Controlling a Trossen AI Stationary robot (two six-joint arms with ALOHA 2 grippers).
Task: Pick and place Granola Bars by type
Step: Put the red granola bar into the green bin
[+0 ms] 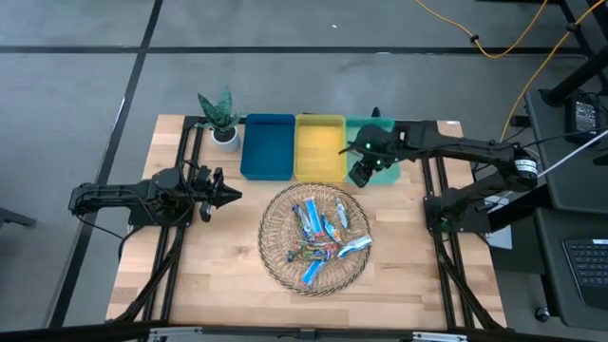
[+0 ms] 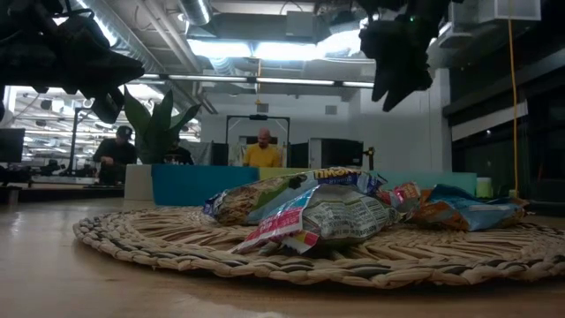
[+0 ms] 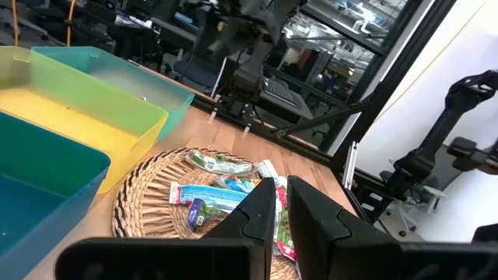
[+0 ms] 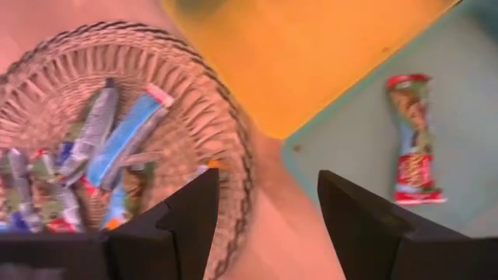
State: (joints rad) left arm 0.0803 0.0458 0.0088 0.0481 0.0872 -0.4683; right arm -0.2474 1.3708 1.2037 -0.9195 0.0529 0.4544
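Several granola bars, blue, silvery-blue and multicolour, lie piled in a round wicker basket at the table's middle; the pile also shows in the low view. One red-green bar lies flat on the floor of the green tray. My right gripper hangs open and empty above the near edge of the green and yellow trays, between them and the basket; its fingers stand wide apart in its wrist view. My left gripper waits shut and empty at the table's left, pointing toward the basket.
A blue tray, a yellow tray and a green tray stand side by side along the far edge. A small potted plant stands left of the blue tray. People stand in the room far behind the table.
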